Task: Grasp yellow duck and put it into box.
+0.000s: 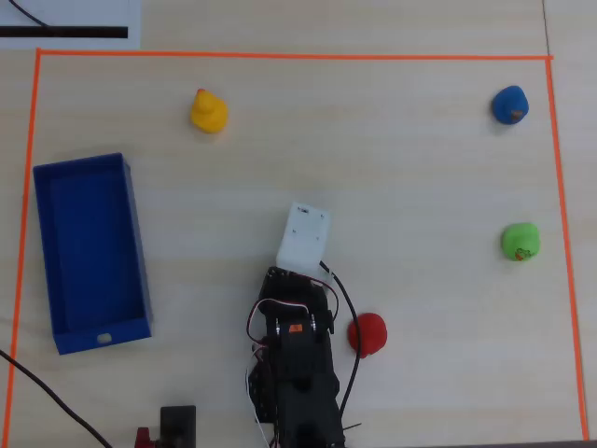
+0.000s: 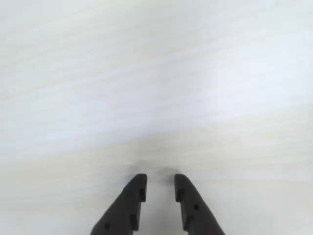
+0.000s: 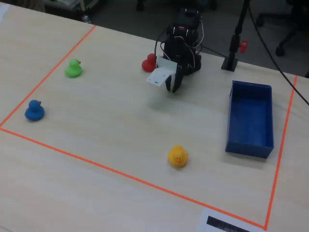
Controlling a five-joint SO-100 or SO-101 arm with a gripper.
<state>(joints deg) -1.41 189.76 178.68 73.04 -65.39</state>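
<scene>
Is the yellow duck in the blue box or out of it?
Out. The yellow duck sits on the table, apart from the blue box, which holds no duck.

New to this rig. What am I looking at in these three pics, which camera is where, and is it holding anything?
It is a small black robot arm with a two-finger gripper, bolted to a pale wooden table. One picture looks straight down from above, one stands across the table facing the arm, and one rides on the wrist, showing only the two dark fingertips over bare tabletop.

Inside an orange tape outline sit four small toy ducks: the yellow rubber duck, a blue one, a green one and a red one right beside the arm. An open blue rectangular box lies to one side.

The gripper holds nothing; its fingers are slightly apart.
</scene>
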